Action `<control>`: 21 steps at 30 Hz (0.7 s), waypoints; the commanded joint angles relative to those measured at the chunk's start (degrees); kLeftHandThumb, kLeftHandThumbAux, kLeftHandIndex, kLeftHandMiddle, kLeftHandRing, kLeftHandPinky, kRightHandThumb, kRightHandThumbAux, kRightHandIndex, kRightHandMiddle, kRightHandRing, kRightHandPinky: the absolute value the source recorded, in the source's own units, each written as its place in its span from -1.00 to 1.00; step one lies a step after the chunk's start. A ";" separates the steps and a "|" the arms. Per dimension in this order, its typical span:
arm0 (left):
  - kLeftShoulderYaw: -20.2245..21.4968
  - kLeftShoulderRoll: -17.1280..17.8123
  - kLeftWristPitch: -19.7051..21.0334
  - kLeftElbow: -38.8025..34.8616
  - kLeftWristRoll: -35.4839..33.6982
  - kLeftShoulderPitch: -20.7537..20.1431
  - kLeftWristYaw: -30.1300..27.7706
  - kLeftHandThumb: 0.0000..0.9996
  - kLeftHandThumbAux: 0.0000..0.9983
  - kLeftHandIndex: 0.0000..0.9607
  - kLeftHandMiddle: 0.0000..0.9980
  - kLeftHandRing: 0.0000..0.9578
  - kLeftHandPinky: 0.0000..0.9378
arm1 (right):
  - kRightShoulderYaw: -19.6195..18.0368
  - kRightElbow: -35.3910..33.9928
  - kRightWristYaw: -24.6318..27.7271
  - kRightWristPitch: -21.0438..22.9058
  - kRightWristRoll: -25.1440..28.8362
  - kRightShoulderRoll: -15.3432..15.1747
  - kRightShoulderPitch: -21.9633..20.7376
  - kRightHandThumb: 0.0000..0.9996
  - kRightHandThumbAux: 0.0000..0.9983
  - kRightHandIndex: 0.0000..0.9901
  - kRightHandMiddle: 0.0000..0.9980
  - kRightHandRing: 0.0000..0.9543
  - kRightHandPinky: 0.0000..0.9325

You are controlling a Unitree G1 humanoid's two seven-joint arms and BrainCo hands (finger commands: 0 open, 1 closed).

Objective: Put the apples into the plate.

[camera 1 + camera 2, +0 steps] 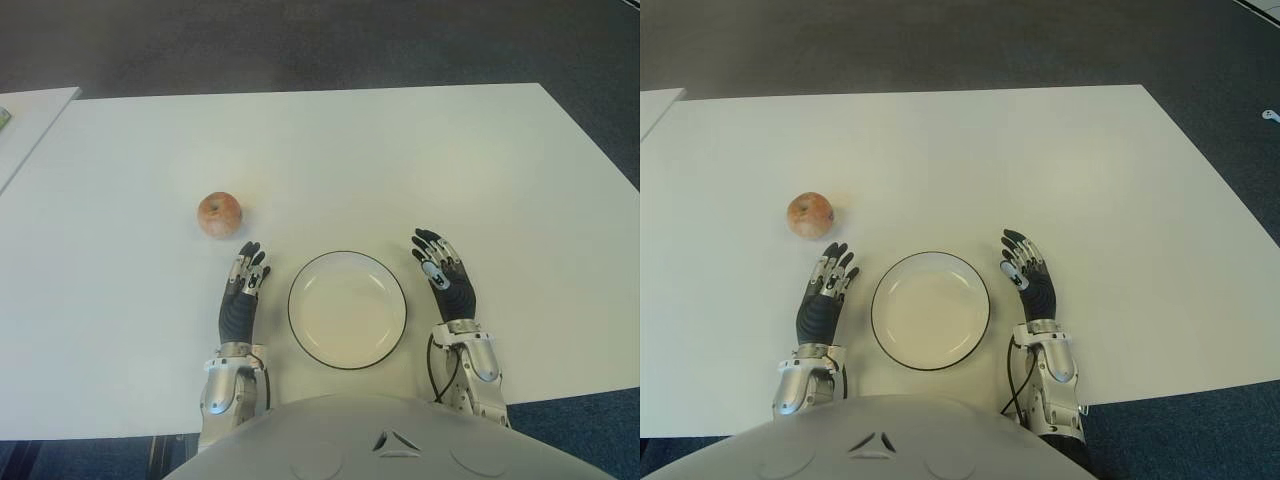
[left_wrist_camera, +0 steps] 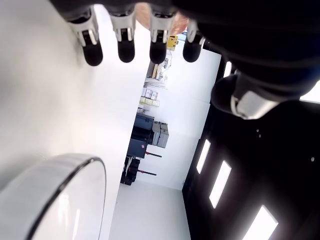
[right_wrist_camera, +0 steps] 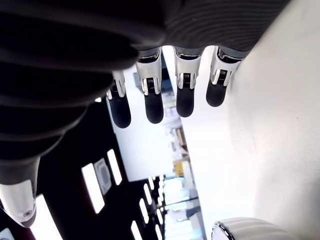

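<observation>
One round reddish-yellow apple point(image 1: 219, 214) sits on the white rectangular table point(image 1: 400, 160), just beyond and slightly outward of the left hand's fingertips point(image 1: 252, 255), not touching them. Left hand point(image 1: 240, 295) shows palm-inward beside the left rim of the plate, fingers extended and relaxed, nothing in them; left wrist view confirms straight fingers point(image 2: 92, 50) with the apple partly visible past them. The round white shallow plate with a thin dark rim point(image 1: 347, 309) lies between the two hands, close to both, nothing in it. Right hand point(image 1: 446, 280) shows beside the plate's right rim, fingers point(image 3: 154, 107) stretched out and loose, holding nothing; fingertips point away from the robot's body. Apple is well apart from the right hand's fingers, on the far side of the plate from them. Apple not yet in the plate.
</observation>
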 commanded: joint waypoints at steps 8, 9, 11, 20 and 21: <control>0.62 0.02 1.62 -1.37 -3.01 0.67 -1.70 -0.74 -0.08 -1.00 -1.00 -1.00 -1.00 | 1.12 1.89 -0.97 1.94 -1.34 0.51 2.34 -0.50 0.23 -0.65 -0.62 -0.73 -0.75; 0.62 0.02 1.70 -1.47 -3.22 0.67 -1.78 -0.74 -0.08 -1.00 -1.00 -1.00 -1.00 | 1.16 1.90 -1.01 1.94 -1.36 0.53 2.35 -0.50 0.23 -0.65 -0.62 -0.72 -0.75; 0.65 0.04 1.78 -1.56 -3.47 0.68 -1.90 -0.74 -0.08 -0.99 -1.00 -1.00 -1.00 | 1.25 1.90 -1.08 1.92 -1.39 0.54 2.39 -0.50 0.23 -0.66 -0.62 -0.73 -0.75; -0.63 1.05 10.88 -15.29 -7.31 3.25 -0.14 -0.70 -0.02 -0.95 -0.97 -1.00 -1.00 | 1.74 1.98 -1.48 2.20 -1.76 0.35 2.50 -0.48 0.22 -0.68 -0.63 -0.75 -0.82; -0.59 1.19 11.39 -16.09 -6.93 3.05 0.07 -0.69 -0.01 -0.95 -0.98 -1.00 -1.00 | 1.76 1.99 -1.54 2.23 -1.81 0.34 2.50 -0.48 0.22 -0.68 -0.63 -0.75 -0.81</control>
